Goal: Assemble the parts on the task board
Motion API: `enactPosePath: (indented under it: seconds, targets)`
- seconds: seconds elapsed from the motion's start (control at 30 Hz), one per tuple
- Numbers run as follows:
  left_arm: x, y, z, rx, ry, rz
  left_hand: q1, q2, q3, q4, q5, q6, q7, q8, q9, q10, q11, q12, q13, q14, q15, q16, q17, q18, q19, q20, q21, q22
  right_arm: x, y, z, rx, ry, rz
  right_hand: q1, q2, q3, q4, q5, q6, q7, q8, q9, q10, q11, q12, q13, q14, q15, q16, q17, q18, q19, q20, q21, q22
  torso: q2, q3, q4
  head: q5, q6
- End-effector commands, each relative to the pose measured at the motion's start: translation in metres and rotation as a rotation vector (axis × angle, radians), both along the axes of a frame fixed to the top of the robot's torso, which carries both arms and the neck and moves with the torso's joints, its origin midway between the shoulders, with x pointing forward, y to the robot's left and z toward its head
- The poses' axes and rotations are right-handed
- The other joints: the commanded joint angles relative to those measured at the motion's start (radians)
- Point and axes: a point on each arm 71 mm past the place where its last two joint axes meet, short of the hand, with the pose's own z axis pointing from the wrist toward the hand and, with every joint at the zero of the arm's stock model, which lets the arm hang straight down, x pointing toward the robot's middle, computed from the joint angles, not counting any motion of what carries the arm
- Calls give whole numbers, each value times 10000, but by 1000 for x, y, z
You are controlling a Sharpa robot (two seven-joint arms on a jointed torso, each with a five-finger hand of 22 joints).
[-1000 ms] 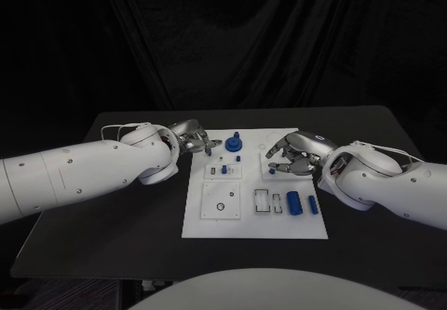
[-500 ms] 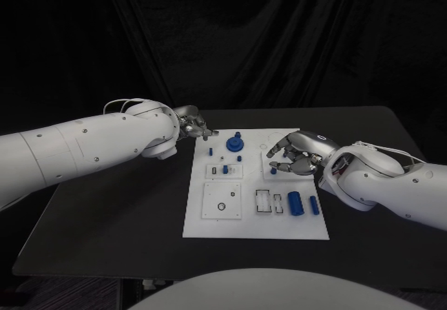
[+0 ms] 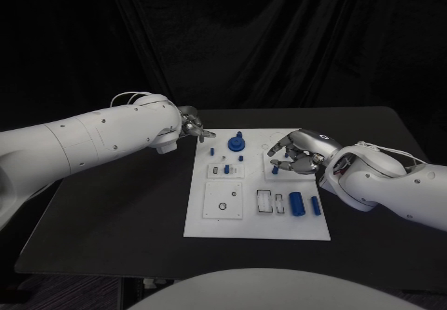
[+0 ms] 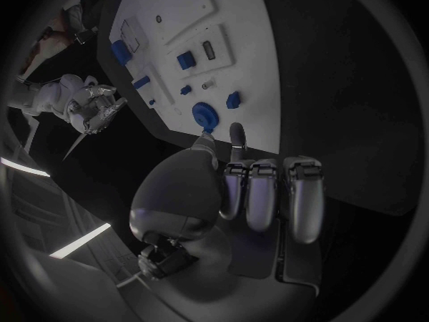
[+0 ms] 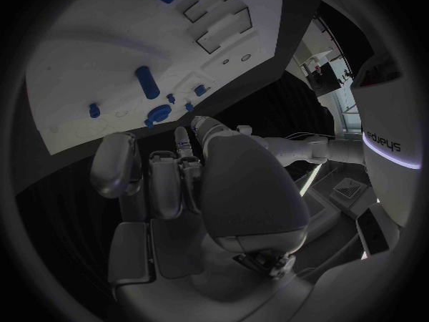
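Here, flat white task board; small blue parts, silver hands

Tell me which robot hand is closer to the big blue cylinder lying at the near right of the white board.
Right. The right robot hand hovers just beyond the blue cylinder on the white board; the left robot hand is off the far left corner.

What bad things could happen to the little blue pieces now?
1. The right hand hovers well above the task board; if it comes down, its fingers might knock a small blue peg over.
2. The left hand sits just off the board's far corner, near the blue round knob. A careless sweep could bump it.
3. The blue cylinder lies loose on its side, so a nudge to the board could roll it.
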Motion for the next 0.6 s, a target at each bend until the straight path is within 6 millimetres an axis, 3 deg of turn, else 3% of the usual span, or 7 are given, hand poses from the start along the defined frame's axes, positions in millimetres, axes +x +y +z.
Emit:
enactPosePath:
  seconds: [0.03, 0.6]
  targets:
    - [-3, -1, -9, 193, 696, -251, -109, -13, -100, 3, -50, 117, -23, 84, 98, 1056, -18, 34, 2633, 1020, 23, 26, 2634, -139, 1050, 19, -34, 2634, 0, 0, 1, 93, -130, -71, 92, 44, 61, 8, 70, 74, -29, 15, -11, 25, -32, 51, 1033, 498, 3, 52, 264, 12, 41, -1, 47, 1417, -11, 1, 7, -8, -1]
    - [-5, 2, -33, 336, 1252, -203, -297, 114, -205, 19, -40, 76, -24, 71, 195, 1056, -25, 34, 2633, 1014, 11, 19, 2617, -139, 1050, 8, -34, 2634, 1, 0, 0, 37, -55, -123, 149, 97, 160, -14, 167, 84, -30, 2, -27, 11, -36, 36, 1015, 495, -4, 35, 245, 21, 33, -11, -10, 1408, -13, -1, 7, 23, -1]
